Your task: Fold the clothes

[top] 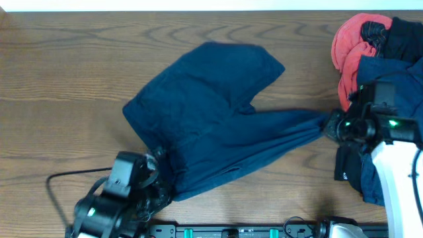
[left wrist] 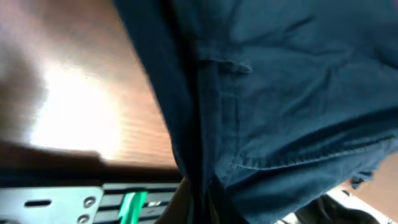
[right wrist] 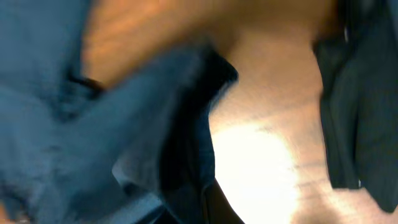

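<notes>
So both pincers have the navy shorts (top: 211, 112) right now. The left pincer (top: 157, 166) is clamped on 1 corner, with the cloth bunching straight into its jaws in the left wrist view. The right pincer (top: 326, 125) is pinched tight on the opposite end, and the fabric tapers to a point just in front of its tips. Between the 2 pincers the lower edge is pulled fairly straight. The rest of the shorts fans out away from that line across the table (top: 66, 73).

My read: this is the spread-out step, with no fold made yet. To do it well I'd hold even tension on both ends, lift only a little, and let the loose part drag flat rather than flip. Don't yank, because a thin pinch like the right one could slip. Also watch the pile of other clothes (top: 350, 49) sitting just behind and beside the right pincer; backing up could snag it. The right wrist view is too blurry to say more.
</notes>
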{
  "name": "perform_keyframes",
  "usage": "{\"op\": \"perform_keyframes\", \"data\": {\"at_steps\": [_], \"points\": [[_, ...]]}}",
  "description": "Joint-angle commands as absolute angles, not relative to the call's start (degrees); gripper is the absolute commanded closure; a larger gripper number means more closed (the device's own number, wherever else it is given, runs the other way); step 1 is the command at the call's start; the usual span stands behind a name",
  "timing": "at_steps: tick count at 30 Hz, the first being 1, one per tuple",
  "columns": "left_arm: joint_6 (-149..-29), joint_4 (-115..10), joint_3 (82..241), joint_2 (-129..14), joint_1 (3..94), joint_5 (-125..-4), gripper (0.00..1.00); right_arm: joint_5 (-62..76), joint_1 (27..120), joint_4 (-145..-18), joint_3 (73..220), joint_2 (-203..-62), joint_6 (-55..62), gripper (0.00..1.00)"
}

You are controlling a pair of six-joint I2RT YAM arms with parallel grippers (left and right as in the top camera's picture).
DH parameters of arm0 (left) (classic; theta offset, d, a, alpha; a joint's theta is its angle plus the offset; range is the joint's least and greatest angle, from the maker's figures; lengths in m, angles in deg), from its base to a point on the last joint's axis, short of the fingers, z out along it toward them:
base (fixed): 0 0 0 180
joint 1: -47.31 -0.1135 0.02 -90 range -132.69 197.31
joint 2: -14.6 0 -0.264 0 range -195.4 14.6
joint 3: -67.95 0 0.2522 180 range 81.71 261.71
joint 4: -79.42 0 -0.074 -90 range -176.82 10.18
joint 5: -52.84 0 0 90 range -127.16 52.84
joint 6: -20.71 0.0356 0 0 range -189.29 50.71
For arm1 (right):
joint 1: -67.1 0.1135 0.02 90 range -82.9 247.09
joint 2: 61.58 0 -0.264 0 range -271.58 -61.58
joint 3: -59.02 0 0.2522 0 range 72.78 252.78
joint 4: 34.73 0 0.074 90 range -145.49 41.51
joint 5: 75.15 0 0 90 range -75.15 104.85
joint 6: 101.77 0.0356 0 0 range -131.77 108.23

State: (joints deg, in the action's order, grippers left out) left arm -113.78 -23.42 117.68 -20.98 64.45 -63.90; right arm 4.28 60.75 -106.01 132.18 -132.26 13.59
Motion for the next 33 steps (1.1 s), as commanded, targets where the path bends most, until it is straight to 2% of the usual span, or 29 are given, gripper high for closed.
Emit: {"op": "perform_keyframes", "data": {"at_steps": [1, 5, 10, 15, 23, 33], "points": [[-112.84, -22.00, 120.56, -15.58, 64.43, -52.73, 0.94, 8.19, 61.01, -104.04, 138.78, -131.34, 6.27, 0.99], [-118.82, -24.63, 120.45, -13.76, 64.43, -38.81, 0.94, 8.04, 65.64, -99.76, 142.58, -133.57, 2.10, 0.99], [-121.08, -34.61, 119.08, -15.88, 64.41, -27.49, 0.94, 9.31, 71.22, -91.69, 145.88, -139.23, 1.26, 0.99], [-121.08, -44.62, 118.44, -22.31, 64.37, -16.25, 0.94, 9.28, 74.47, -76.08, 146.17, -146.57, 1.26, 0.99], [-121.10, -58.37, 118.44, -39.47, 63.08, -7.42, 0.94, 9.26, 79.00, -55.04, 146.17, -157.87, 0.50, 0.99], [-124.79, -80.65, 118.44, -60.82, 50.07, -10.38, 0.94, 9.53, 81.07, -33.29, 146.17, -173.06, 0.13, 0.99]]}}
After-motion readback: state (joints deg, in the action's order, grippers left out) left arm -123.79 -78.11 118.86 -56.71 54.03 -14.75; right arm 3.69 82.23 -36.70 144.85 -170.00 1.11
